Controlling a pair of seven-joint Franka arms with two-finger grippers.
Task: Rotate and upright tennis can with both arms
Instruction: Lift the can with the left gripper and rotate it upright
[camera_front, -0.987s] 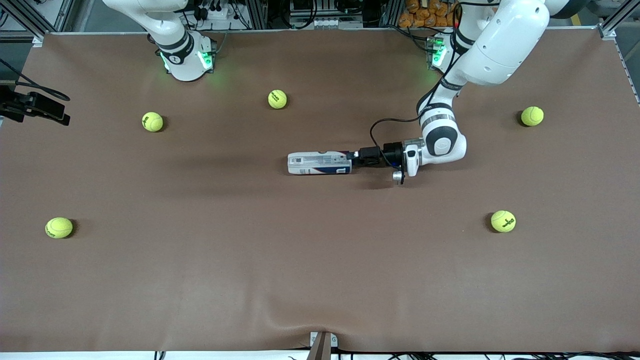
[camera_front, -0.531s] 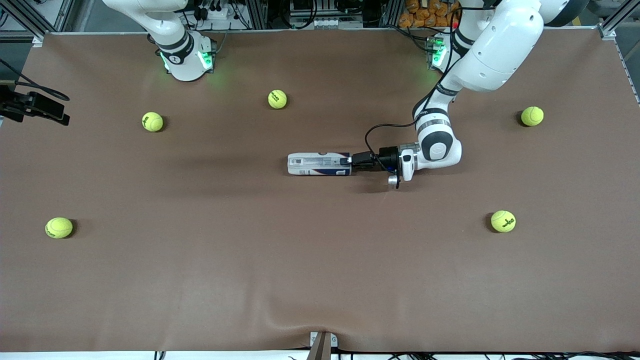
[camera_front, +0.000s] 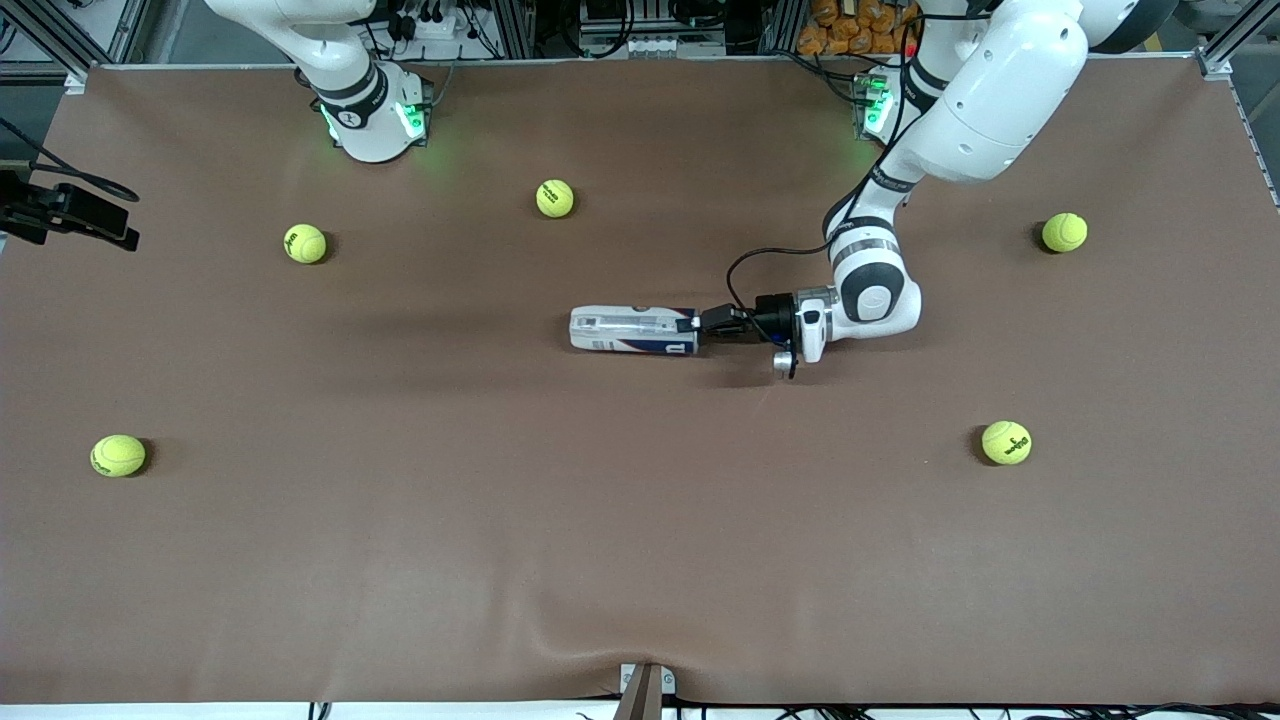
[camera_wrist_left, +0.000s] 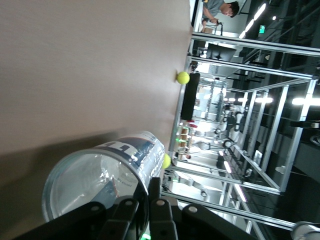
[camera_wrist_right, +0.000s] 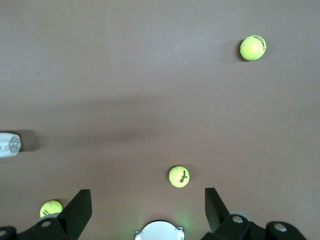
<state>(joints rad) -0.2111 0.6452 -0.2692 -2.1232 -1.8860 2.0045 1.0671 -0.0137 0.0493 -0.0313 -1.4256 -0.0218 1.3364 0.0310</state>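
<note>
While the can lies flat, the left gripper pinches its rim to pivot it; the right gripper waits wide, high above the table.

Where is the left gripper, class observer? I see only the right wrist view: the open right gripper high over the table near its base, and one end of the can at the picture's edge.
Observer: The left gripper is down at the tennis can, at the navy-banded end that points toward the left arm's end of the table.
Operator: Is the can upright?
Observer: No. The front view shows it lying on its side, mid-table.
Operator: Is it gripped?
Observer: It appears so. In the left wrist view the fingers are closed on the can's rim. The right gripper waits.
</note>
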